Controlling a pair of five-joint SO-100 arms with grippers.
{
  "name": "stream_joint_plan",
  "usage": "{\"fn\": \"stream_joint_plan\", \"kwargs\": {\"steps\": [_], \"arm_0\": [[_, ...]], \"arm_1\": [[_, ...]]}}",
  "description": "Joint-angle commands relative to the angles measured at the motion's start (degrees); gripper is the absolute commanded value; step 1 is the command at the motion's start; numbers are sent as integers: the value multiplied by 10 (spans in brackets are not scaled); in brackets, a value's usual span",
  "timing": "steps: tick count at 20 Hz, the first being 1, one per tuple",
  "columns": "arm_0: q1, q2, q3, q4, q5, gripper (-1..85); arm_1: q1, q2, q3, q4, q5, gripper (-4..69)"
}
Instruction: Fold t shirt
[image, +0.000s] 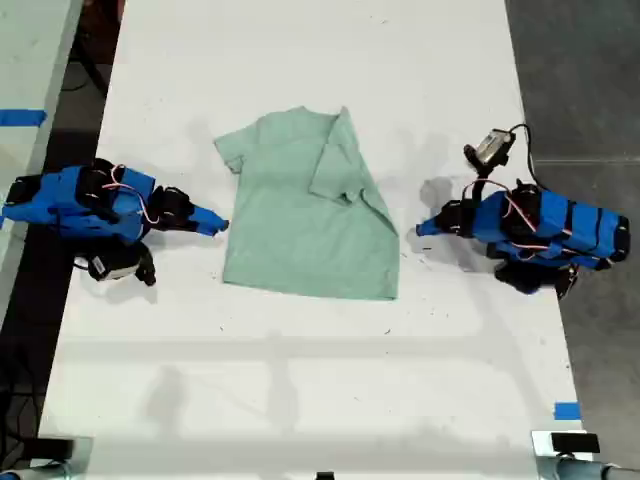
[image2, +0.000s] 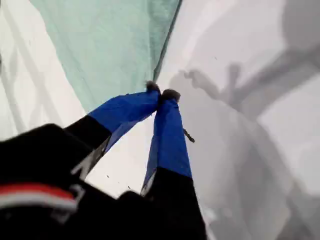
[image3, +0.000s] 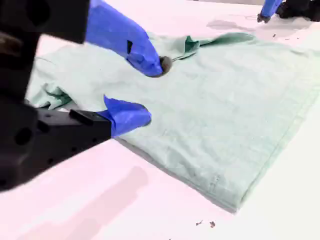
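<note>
Green t shirt (image: 300, 215) flat in middle of white table (image: 300, 380), one side folded over. My first gripper (image2: 161, 93) near its edge, jaws pressed together, empty. My second gripper (image3: 147, 90) at opposite edge, jaws spread.

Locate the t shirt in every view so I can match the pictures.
Exterior view: the t shirt lies in the middle of the table, between the two arms.
First wrist view: the t shirt lies just beyond my first gripper.
Second wrist view: the t shirt fills the middle, with its near edge under my second gripper.
Shared landmark: my first gripper, at the exterior view's right and beyond the shirt in the second wrist view.
</note>
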Motion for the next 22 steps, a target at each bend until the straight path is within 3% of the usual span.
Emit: {"fn": "stream_joint_plan", "kwargs": {"steps": [1, 12, 14, 18, 20, 21, 22], "arm_0": [[-110, 4, 10, -98, 54, -1], [-112, 4, 6, -92, 66, -1], [-142, -11, -73, -106, 128, -1], [-344, -479, -442, 36, 290, -1], [-442, -744, -572, 80, 361, 231], [-471, -849, -615, 79, 395, 308], [-487, -925, -648, 73, 417, 323]], "arm_1": [[-1, 9, 25, 34, 59, 20], [-1, 9, 25, 35, 61, 20], [1, 9, 25, 35, 62, 20], [1, 9, 25, 34, 60, 20], [1, 9, 25, 34, 60, 20], [0, 9, 25, 34, 60, 20], [-1, 9, 25, 34, 60, 20]]}}
